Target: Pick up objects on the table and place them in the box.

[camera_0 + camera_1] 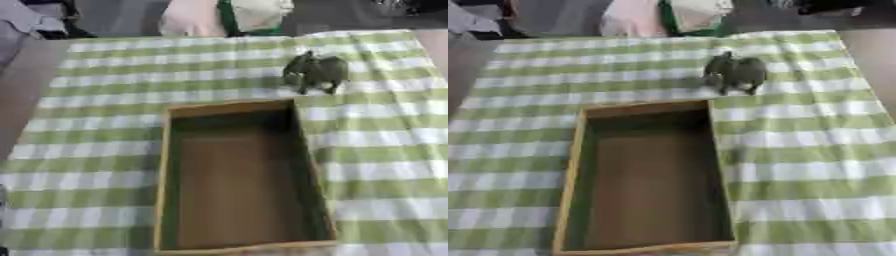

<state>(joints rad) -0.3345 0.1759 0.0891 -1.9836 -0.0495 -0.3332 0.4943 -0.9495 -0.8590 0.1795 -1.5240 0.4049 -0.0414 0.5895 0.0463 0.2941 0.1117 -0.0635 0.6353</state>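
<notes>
Where the green-and-white checked cloth covers the table, a wooden box sits open in the middle with only its brown floor showing inside. A dark green toy, too blurred to make out, stands on the cloth just beyond the box's far right corner, apart from it. Bare tabletop shows along the cloth's left edge. At the far edge lie pale and green shapes. Neither hand shows, so their fingers cannot be told.
</notes>
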